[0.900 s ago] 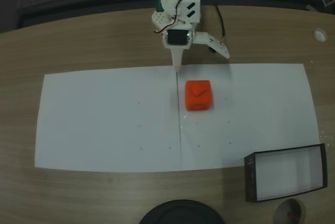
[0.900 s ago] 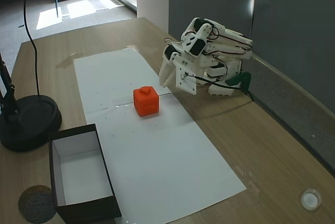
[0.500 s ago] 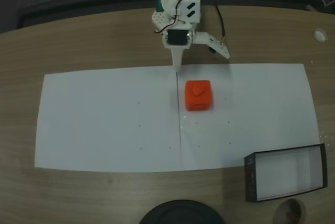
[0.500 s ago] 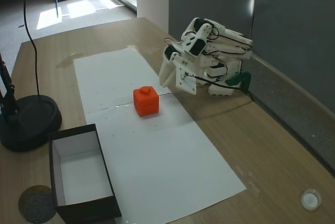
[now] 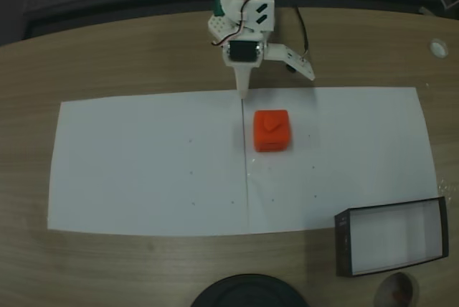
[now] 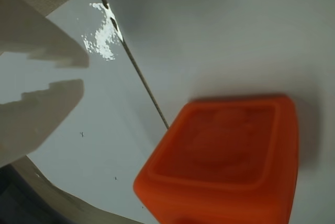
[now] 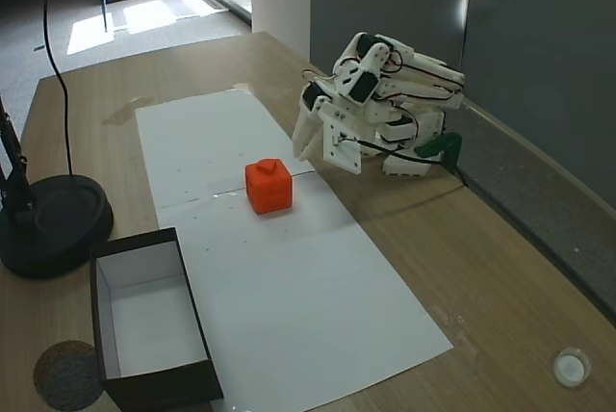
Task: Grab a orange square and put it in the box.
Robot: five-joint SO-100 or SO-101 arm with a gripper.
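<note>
The orange square (image 5: pixel 272 130) is a small orange-red cube with a knob on top, resting on the white paper (image 5: pixel 143 163). In another fixed view the orange square (image 7: pixel 269 186) sits just in front of the folded white arm. My gripper (image 5: pixel 276 83) hovers behind the cube at the paper's far edge, open and empty, one jaw pointing down and the other splayed sideways. The wrist view shows the cube (image 6: pixel 225 156) close at lower right and a pale finger (image 6: pixel 36 35) at the left edge. The box (image 5: pixel 343 244) stands at the paper's near right corner. Its black walls (image 7: pixel 164 385) surround an empty white bottom.
A round black stand base (image 7: pixel 53 224) with an upright pole sits beside the box, and it also shows at the bottom edge (image 5: pixel 247 291). A small brown disc (image 7: pixel 67 373) lies next to the box. A white cap (image 5: pixel 438 48) rests on the wooden table.
</note>
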